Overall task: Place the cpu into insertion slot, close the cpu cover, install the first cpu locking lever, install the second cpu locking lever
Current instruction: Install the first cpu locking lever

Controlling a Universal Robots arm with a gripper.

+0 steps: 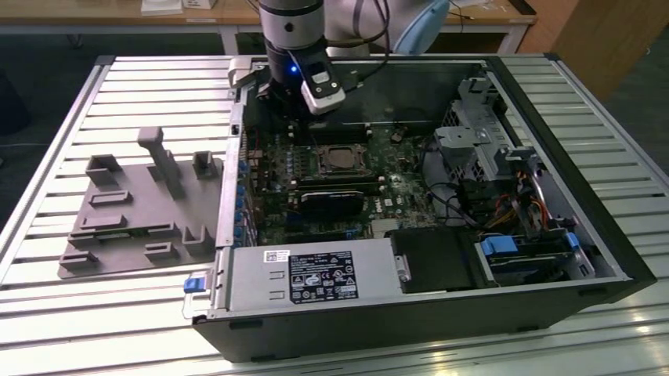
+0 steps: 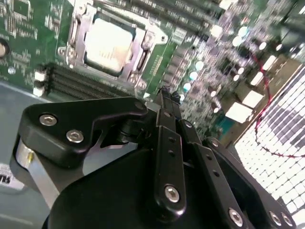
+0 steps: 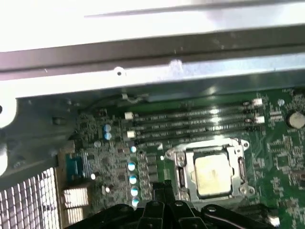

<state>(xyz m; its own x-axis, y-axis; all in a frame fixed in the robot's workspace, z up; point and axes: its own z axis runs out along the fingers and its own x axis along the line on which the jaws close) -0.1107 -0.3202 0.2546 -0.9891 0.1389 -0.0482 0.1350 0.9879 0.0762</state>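
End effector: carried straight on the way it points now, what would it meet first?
Probably the green circuit board right beside the cpu cover, not the cpu; the end effector aims just off that frame in both wrist views. Depth unclear.

Open computer case [image 1: 601, 235] is lying on the slatted metal table [image 1: 115, 321]; grey moulded fixture [image 1: 125, 231] is sitting beside it, exterior view's left; memory slots [image 3: 190, 119] are running in parallel inside.

On the worktop [image 1: 125, 102]: open computer case [image 1: 585, 196], with fixture tray [image 1: 125, 227] just beside it on the exterior view's left. Inside the case, on the circuit board [image 1: 408, 188]: cpu [image 1: 338, 160] in the insertion slot [image 1: 316, 162], cpu cover [image 3: 205, 147] down around it, memory slots [image 3: 190, 119] alongside.
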